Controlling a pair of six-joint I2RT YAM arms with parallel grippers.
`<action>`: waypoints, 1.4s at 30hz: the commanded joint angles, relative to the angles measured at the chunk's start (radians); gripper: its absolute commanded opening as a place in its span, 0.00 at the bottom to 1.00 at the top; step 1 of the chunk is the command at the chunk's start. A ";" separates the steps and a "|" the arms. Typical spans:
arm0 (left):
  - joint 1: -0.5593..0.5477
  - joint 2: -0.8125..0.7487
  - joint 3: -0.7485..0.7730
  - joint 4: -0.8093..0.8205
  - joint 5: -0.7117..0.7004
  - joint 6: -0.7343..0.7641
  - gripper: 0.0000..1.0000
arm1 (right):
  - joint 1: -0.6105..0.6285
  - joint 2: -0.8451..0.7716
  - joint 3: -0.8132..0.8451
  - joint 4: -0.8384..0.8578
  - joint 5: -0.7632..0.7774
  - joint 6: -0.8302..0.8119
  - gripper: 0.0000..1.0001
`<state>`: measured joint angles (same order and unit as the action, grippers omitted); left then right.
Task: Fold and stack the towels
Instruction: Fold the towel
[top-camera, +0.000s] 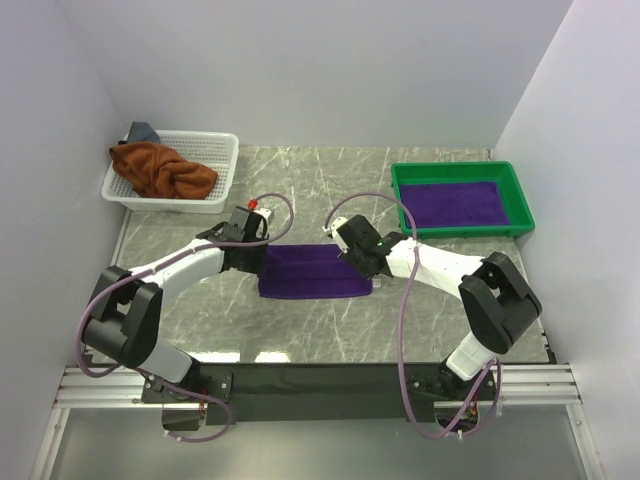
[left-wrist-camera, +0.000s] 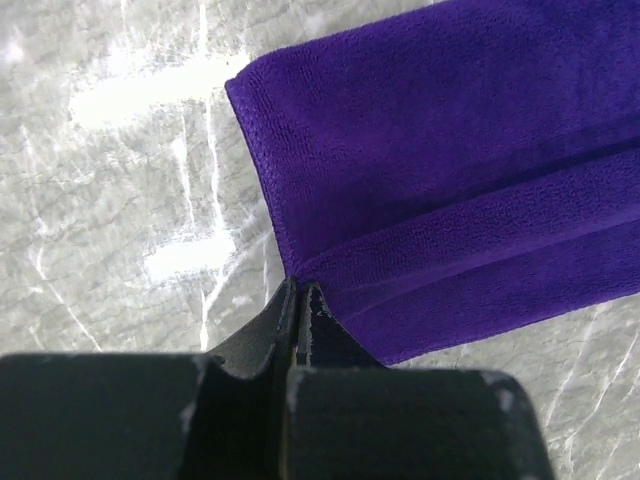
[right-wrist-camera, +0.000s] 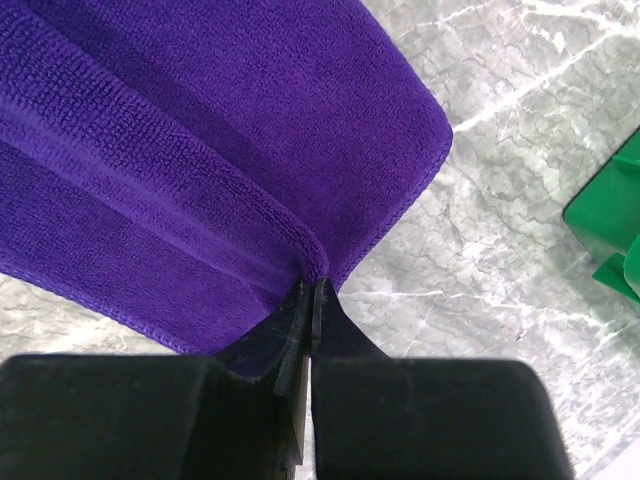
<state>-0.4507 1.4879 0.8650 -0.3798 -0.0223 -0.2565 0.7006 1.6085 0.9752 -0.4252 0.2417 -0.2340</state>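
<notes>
– Purple terry-cloth towel (top-camera: 312, 272) lying flat mid-counter, between both arms, 1 long fold showing as a ridge across it. Held where?

– Left claw (left-wrist-camera: 300, 300) pinched tight on the ridge at the left short edge; right claw (right-wrist-camera: 312, 295) pinched tight on the same ridge at the right short edge. Both closed on cloth, tips low against the grey marble counter (top-camera: 300, 170).

– Step in hand, by the look of it?

– Probably setting that doubled edge down in place. Hold both ends steady, same height. Keep the cloth taut between the 2 claws, no sag in the middle. Lay the edge down square, then let go.

– Risks?

– Thin bite on soft pile; could slip if pulled too hard sideways. Skewed fold from uneven release.

– And afterwards?

– Likely onto the folded purple towel (top-camera: 455, 202) in the green plastic tray (top-camera: 465, 231), far right. Rust-brown towel (top-camera: 160, 172) and grey-blue towel (top-camera: 143, 131) bunched in the white mesh basket (top-camera: 225, 165), far left, not yet folded.
</notes>
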 joint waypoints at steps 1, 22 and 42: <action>-0.002 -0.032 0.048 -0.041 -0.068 -0.009 0.01 | 0.004 -0.036 0.017 -0.027 0.034 0.005 0.00; 0.000 -0.080 0.023 -0.059 -0.034 -0.056 0.01 | 0.019 -0.102 -0.015 -0.070 0.030 0.010 0.00; -0.005 -0.093 0.026 -0.106 -0.034 -0.118 0.01 | 0.031 -0.073 0.000 -0.096 0.042 0.013 0.00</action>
<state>-0.4553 1.4231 0.8806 -0.4557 -0.0307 -0.3645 0.7273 1.5730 0.9726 -0.4839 0.2428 -0.2245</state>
